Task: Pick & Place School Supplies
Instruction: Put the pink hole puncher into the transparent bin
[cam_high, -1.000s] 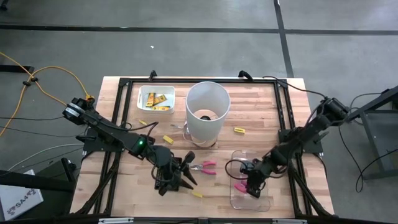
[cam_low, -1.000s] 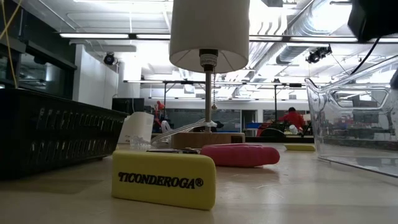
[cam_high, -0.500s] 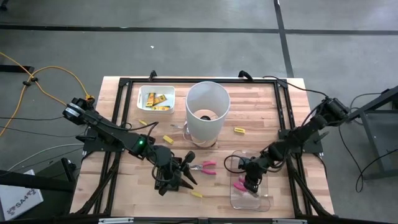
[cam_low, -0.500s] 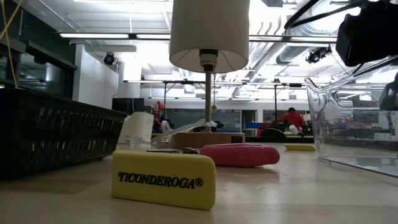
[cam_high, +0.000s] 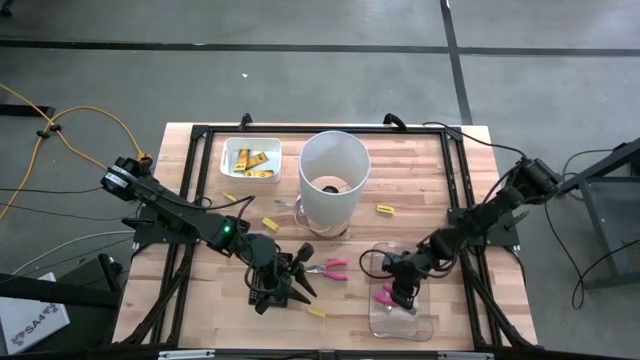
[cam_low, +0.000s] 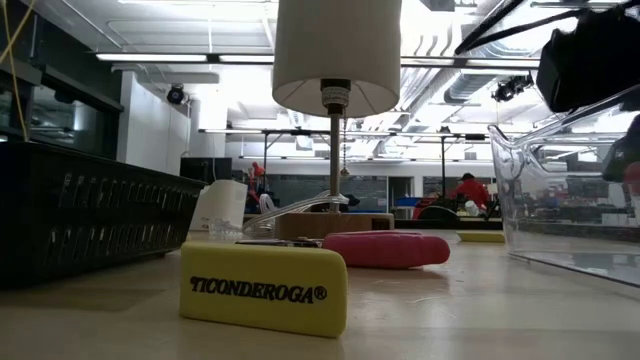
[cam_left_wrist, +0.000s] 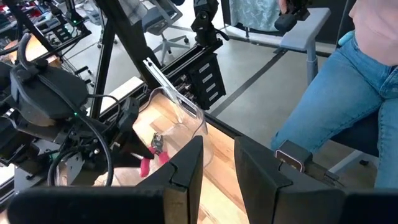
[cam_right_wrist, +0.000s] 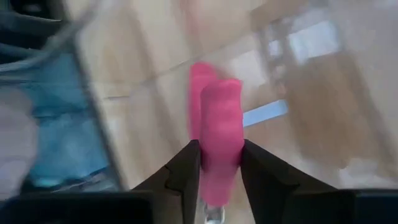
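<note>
My right gripper (cam_high: 402, 291) is shut on a pair of pink-handled pliers (cam_high: 385, 297) over the clear container (cam_high: 420, 322) near the table's near right. My left gripper (cam_high: 286, 285) hangs part open above the table at the near middle, touching nothing. A second pair of pink-handled pliers (cam_high: 331, 266) lies flat just right of it. Yellow erasers lie in the white tray (cam_high: 229, 150) and loose on the wood (cam_high: 268, 222), (cam_high: 386, 210), (cam_high: 316, 312). The low view shows one eraser (cam_low: 265, 288) up close. My right gripper pinches the pliers by the pink handles (cam_right_wrist: 221, 134) between its two fingers (cam_right_wrist: 186, 168), close to the metal head. The fingers point down from above and the handles extend past the fingertips into the clear container. Whether the handle ends touch its floor, I cannot tell.
A tall white cylinder (cam_high: 333, 178) on a lamp stand rises at the table's middle, between tray and container. A black frame (cam_high: 200, 130) runs along the table edges. A person in jeans (cam_left_wrist: 336, 99) sits beyond the table.
My right gripper, carrying the pliers, has shifted a little toward the far edge over the clear container, and its arm has swung lower. In the last half second it has barely moved.
</note>
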